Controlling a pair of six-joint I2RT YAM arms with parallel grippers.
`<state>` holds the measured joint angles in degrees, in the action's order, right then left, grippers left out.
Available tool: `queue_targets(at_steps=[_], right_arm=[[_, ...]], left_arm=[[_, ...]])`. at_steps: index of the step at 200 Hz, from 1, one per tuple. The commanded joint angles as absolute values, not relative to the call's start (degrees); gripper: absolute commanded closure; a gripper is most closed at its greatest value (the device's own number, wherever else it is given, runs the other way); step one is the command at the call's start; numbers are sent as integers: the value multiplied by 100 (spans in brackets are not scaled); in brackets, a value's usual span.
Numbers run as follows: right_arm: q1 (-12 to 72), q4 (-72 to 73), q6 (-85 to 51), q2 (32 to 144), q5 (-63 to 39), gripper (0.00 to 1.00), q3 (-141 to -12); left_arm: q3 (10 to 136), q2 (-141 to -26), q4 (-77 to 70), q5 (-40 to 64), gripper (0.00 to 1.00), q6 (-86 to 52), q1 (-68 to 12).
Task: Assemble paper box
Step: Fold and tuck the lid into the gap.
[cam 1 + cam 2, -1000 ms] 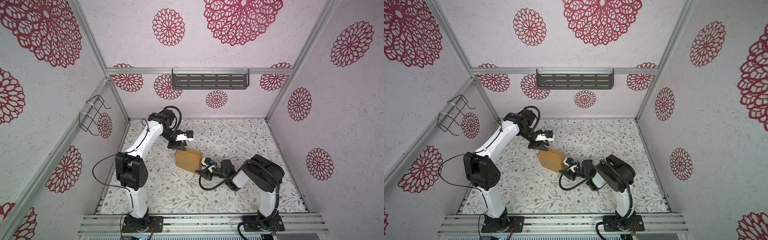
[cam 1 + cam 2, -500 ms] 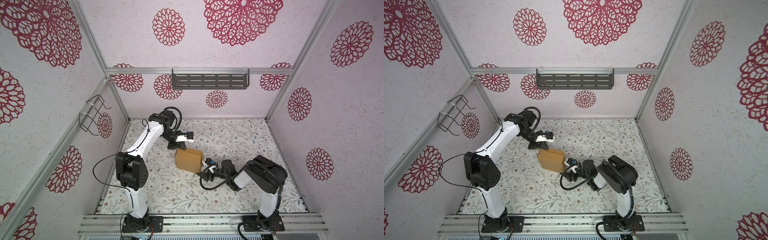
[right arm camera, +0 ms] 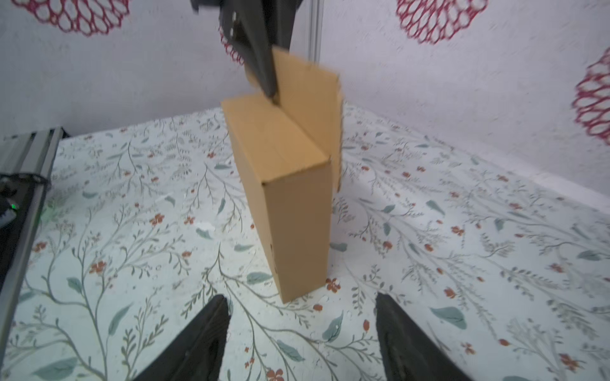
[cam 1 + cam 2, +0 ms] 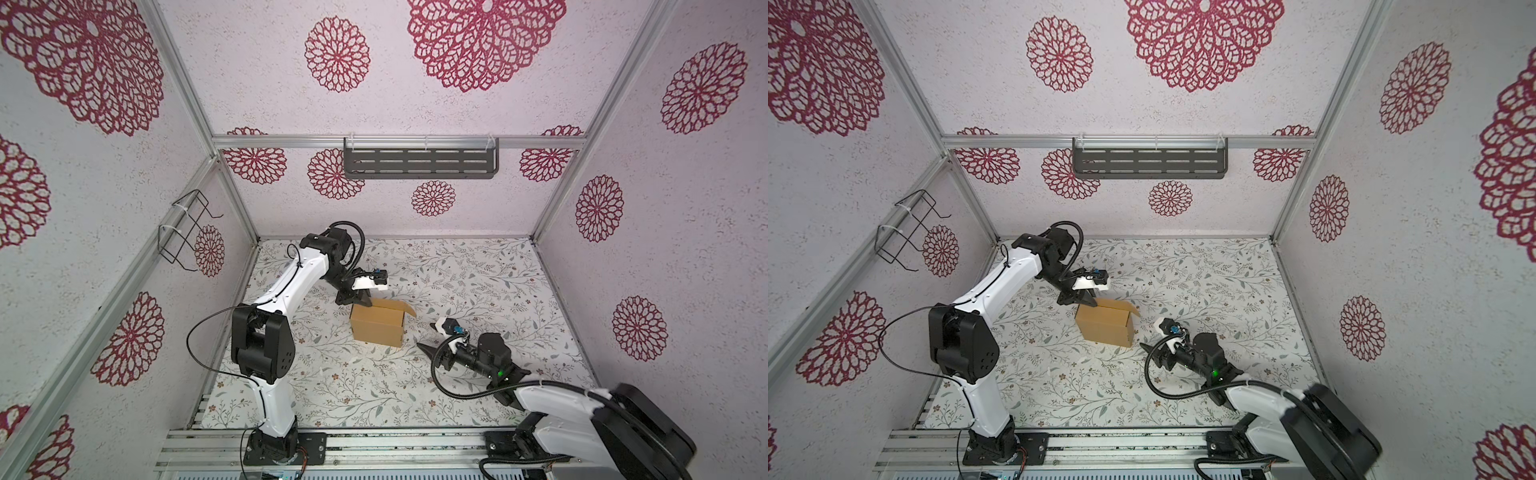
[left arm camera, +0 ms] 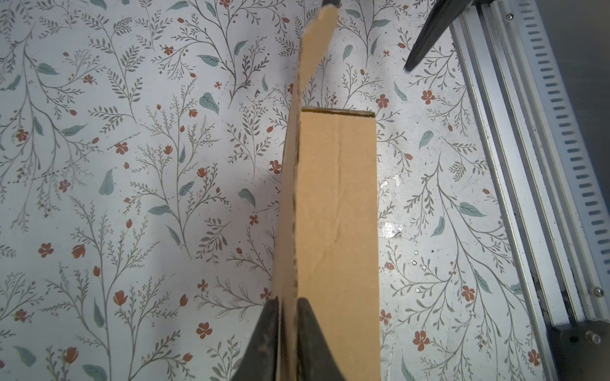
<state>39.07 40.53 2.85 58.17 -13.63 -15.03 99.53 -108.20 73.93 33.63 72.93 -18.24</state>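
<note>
The paper box [image 4: 377, 326] [image 4: 1105, 328] is plain tan cardboard and stands on a narrow side mid-table, with one flap [image 4: 405, 309] sticking out at its top right corner. My left gripper [image 4: 360, 300] [image 4: 1087, 300] comes down on the box's far top edge. In the left wrist view it [image 5: 286, 300] is shut on a thin cardboard panel beside the box's top face [image 5: 336, 231]. My right gripper [image 4: 426, 336] [image 4: 1148, 334] is low over the table to the right of the box. It [image 3: 301, 298] is open, with the box [image 3: 290, 184] a short way beyond its fingertips, not touching.
A dark slotted shelf [image 4: 419, 163] hangs on the back wall and a wire basket [image 4: 187, 232] on the left wall. An aluminium rail [image 4: 332, 444] runs along the front edge. The floral tabletop [image 4: 478, 282] spreads around the box.
My right gripper has drawn back to the right, away from the box's end. The left gripper stays at the box's far top edge, and the box has straightened.
</note>
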Motion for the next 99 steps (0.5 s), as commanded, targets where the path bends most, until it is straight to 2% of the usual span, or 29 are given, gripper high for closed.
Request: queue_targets(at_steps=[1,23,47,80,99], right_arm=[[3940,1852,-147,4687,-539,30,-2093],[3936,692,-482,4264,-157,34,-2903],[3946,-175,-878,4740,-52,37,-3924],[3955,-1047,-1406,5671,-57,41,-5248],[3962,-1538,-1582,6090,-20,45,-5832]], left_arm=[[9897,-10512,7207,3428,73,7189,-1863],[9981,-10461,7211,3354,63,6984,-1855],[10166,-10365,7181,3366,55,6495,-1837],[10467,-10008,7193,3210,54,5167,-1828],[10201,-9517,6794,2839,51,4078,-1794]])
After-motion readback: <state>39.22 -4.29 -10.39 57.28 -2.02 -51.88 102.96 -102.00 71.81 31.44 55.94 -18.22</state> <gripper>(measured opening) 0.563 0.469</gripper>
